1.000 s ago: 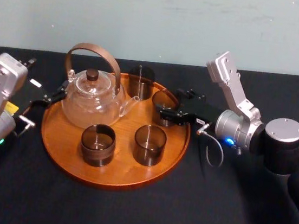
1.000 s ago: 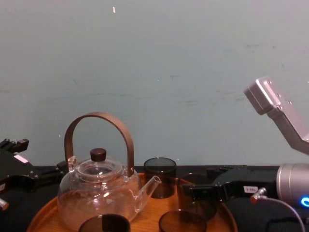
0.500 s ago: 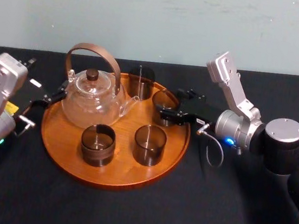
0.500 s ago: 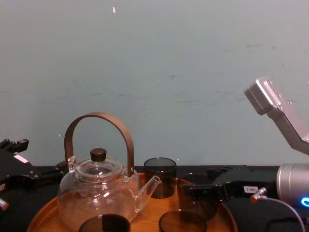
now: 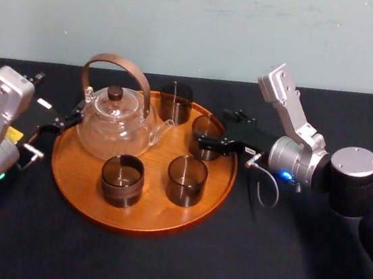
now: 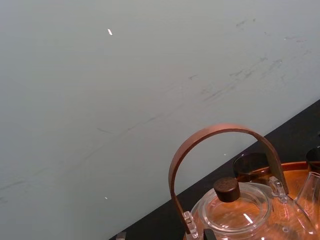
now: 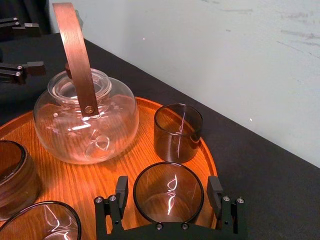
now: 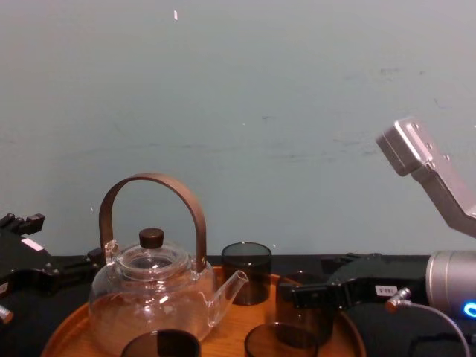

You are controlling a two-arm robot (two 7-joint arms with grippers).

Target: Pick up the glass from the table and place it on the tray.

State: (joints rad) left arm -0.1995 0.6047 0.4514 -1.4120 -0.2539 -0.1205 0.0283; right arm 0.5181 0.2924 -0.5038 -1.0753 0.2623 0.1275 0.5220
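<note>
Straddling the glass (image 5: 205, 128) on the tray (image 5: 141, 228), the right gripper (image 7: 168, 186) held its fingers apart — placing looked done. A level retreat seemed due; the left gripper (image 5: 60, 124) sat tray-side, fingers apart.

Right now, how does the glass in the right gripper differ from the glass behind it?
The near glass sits inside the open right gripper; the far glass stands free. The near glass is by the tray's right rim; the far glass is at its back rim, near the teapot's spout. Both are dark, upright, on the tray. The left gripper idles left of the tray.
</note>
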